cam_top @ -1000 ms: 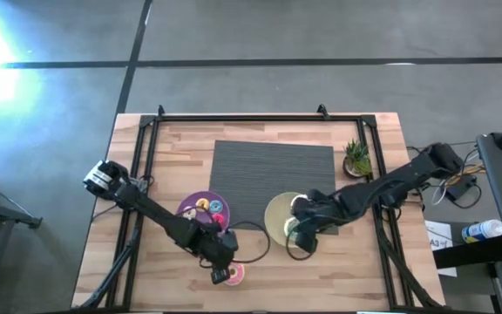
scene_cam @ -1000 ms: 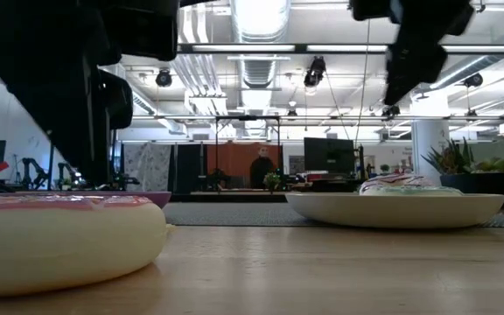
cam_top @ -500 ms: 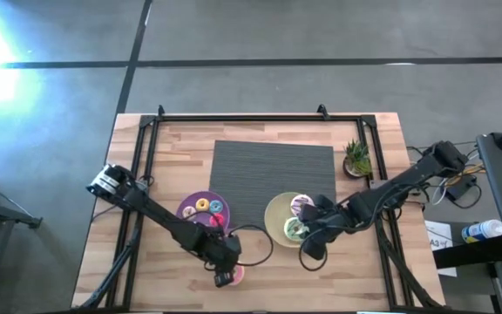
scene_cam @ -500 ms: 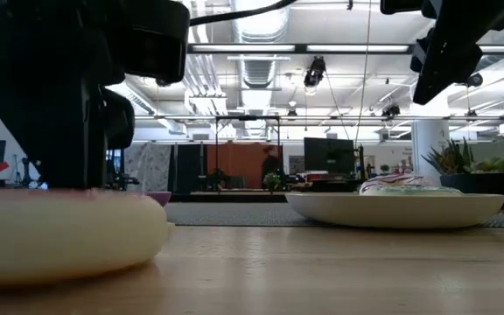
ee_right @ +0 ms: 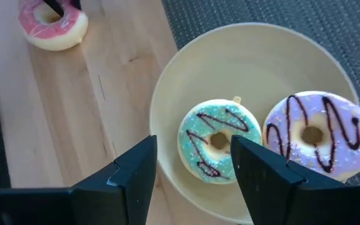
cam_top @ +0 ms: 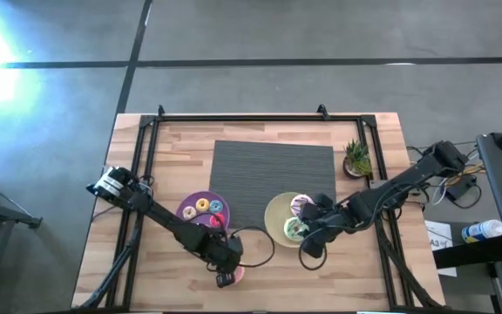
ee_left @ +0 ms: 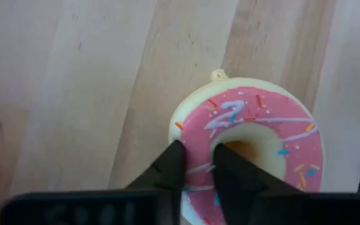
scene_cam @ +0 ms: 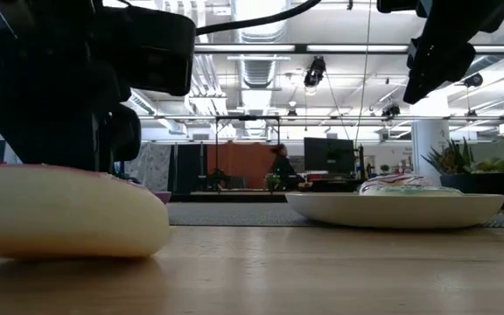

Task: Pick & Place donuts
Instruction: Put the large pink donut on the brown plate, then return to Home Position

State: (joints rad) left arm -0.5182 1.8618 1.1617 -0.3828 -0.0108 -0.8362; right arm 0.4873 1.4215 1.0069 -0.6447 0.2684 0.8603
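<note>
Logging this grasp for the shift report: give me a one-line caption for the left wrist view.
Left gripper fingers pinching the pink donut ring on the wooden table.

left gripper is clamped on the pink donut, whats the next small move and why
Probably a short lift straight up. The left gripper is pinched on the near rim of the pink donut, and in the low view one side of it looks just raised off the table. The pale-yellow plate already holds the green donut and the purple donut.
</note>
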